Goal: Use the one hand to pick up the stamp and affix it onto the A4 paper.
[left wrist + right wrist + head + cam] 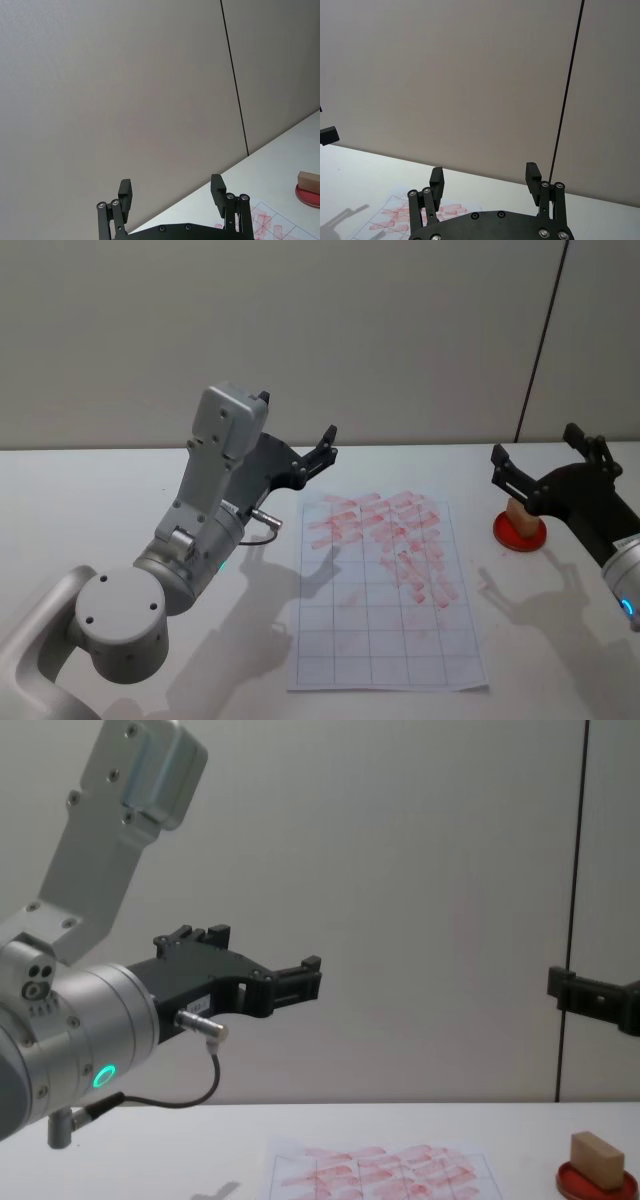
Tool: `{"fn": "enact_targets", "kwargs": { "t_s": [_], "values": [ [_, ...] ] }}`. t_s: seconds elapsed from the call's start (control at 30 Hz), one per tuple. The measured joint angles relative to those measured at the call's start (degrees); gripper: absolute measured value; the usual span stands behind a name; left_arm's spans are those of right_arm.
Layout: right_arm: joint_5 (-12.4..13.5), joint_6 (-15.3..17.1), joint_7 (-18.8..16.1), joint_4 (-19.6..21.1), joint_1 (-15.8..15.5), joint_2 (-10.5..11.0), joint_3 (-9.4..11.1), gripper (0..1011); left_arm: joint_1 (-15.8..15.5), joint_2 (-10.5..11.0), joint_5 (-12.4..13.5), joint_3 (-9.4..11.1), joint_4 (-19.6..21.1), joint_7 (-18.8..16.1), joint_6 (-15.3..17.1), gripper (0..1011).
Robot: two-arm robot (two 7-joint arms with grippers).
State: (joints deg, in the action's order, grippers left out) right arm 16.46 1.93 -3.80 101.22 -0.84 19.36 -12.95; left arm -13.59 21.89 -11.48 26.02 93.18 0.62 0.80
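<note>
The stamp (517,512), a small tan wooden block, stands on a round red ink pad (520,535) at the right of the table. My right gripper (535,443) hangs open in the air above and around it, touching nothing; its fingers (436,176) face the wall. The A4 paper (385,590) lies flat at the table's middle, with red stamp marks over its far half. My left gripper (300,423) is raised over the paper's far-left corner, open and holding nothing. From the side the stamp (595,1158) shows on the pad, far below the right gripper (575,988).
The white table (100,500) ends at a beige wall with a dark vertical seam (540,350). The bulky silver left arm (200,530) with a green ring light stands left of the paper.
</note>
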Motion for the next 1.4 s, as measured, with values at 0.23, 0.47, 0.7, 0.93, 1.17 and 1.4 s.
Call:
{"fn": "enact_targets", "kwargs": {
  "t_s": [0.23,0.47,0.7,0.93,1.17,1.4],
  "values": [
    [0.0,0.0,0.0,0.0,0.0,0.0,0.0,1001,0.0,0.0,0.0,0.0,0.0,0.0,0.0,1001],
    [0.0,0.0,0.0,0.0,0.0,0.0,0.0,1001,0.0,0.0,0.0,0.0,0.0,0.0,0.0,1001],
    [0.0,0.0,0.0,0.0,0.0,0.0,0.0,1001,0.0,0.0,0.0,0.0,0.0,0.0,0.0,1001],
    [0.0,0.0,0.0,0.0,0.0,0.0,0.0,1001,0.0,0.0,0.0,0.0,0.0,0.0,0.0,1001],
    [-0.1,0.9,0.4,0.1,0.1,-0.3,0.0,1001,0.0,0.0,0.0,0.0,0.0,0.0,0.0,1001],
    [-0.2,4.2,2.0,0.3,0.8,-0.9,0.0,1001,0.0,0.0,0.0,0.0,0.0,0.0,0.0,1001]
  ]
}}
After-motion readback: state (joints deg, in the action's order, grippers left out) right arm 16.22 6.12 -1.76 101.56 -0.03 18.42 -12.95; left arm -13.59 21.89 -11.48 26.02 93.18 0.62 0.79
